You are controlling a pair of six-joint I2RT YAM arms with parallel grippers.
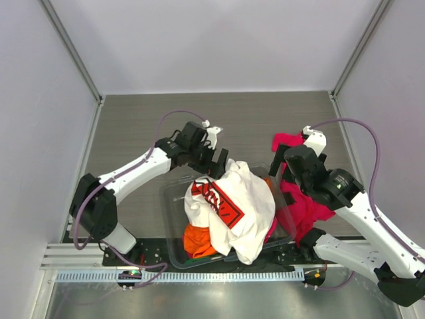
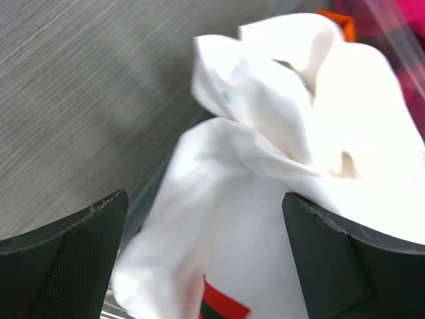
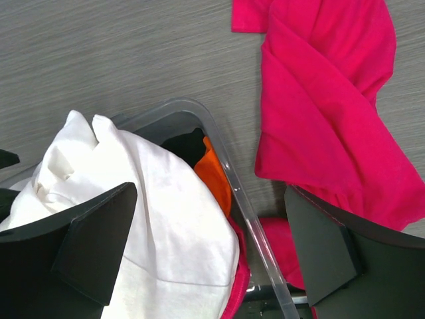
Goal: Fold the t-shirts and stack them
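A white t-shirt (image 1: 239, 199) with a red-and-black print lies crumpled on top of the heap in the bin (image 1: 169, 219). An orange t-shirt (image 1: 198, 240) shows under it at the near left. The magenta-red t-shirt (image 1: 307, 209) lies on the table beside the bin's right side. My left gripper (image 1: 218, 165) is open at the middle of the bin's far edge, its jaws wide on either side of the white t-shirt (image 2: 265, 173). My right gripper (image 1: 284, 166) is open above the bin's right rim (image 3: 252, 226), between the white t-shirt (image 3: 153, 219) and the magenta-red t-shirt (image 3: 319, 100). The orange t-shirt (image 3: 216, 176) peeks out beside that rim.
The bin sits at the table's near edge between the two arm bases. Bare grey tabletop (image 1: 252, 116) stretches behind it to the back wall. Side rails and walls close in the table on the left and right.
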